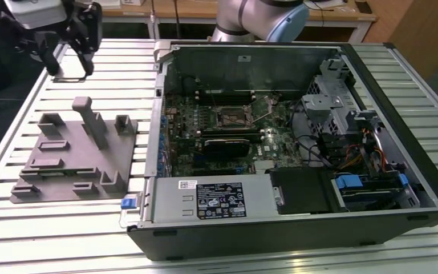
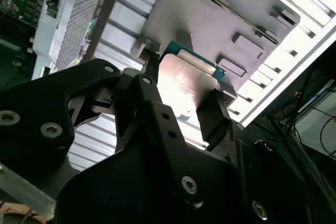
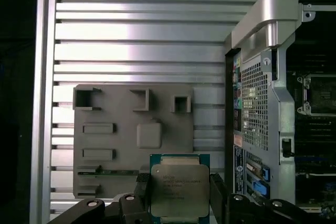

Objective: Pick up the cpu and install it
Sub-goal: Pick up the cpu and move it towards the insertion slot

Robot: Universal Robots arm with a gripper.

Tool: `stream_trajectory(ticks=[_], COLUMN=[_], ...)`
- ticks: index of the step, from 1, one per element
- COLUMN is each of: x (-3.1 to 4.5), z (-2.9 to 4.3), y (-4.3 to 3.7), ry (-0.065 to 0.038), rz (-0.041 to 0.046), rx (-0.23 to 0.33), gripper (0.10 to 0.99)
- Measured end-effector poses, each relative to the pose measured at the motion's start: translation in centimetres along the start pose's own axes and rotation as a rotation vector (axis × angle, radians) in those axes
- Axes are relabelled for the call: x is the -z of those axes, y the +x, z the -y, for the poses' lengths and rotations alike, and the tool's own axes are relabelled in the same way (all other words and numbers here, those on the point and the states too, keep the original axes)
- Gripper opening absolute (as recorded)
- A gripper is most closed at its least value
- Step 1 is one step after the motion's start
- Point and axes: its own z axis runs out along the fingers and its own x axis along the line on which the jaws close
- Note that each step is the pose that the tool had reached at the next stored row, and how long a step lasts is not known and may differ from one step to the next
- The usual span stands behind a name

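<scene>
The cpu (image 3: pixel 179 188), a flat square chip with a silvery top plate and a green rim, is held by its two opposite edges between my black fingers (image 3: pixel 218 192). My gripper (image 1: pixel 71 73) is shut on it and hangs high over the slatted table at the exterior view's far left, beyond the grey tray (image 1: pixel 67 171). In the second wrist view the cpu (image 2: pixel 184 85) shines between the fingers of the gripper (image 2: pixel 185 88), above the tray (image 2: pixel 210 9). The black-and-metal socket frame (image 1: pixel 232 117) lies open on the motherboard inside the computer case, well off to the exterior view's right of the gripper.
The open computer case (image 1: pixel 401 63) takes up the middle and right of the slatted aluminium table (image 1: pixel 21 240); its side wall (image 3: pixel 262 87) stands between gripper and motherboard. The grey tray has one upright post (image 1: pixel 89 117). A power supply (image 1: pixel 211 197), drive cage and cables crowd the case's near and right parts.
</scene>
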Motion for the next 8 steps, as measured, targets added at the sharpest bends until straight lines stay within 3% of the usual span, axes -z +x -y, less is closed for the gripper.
stream_trajectory(ticks=[8], x=[-0.23], z=[-0.01], y=[-3.64], ry=[0.0], rz=[-0.0001], rx=[0.0], gripper=[0.541])
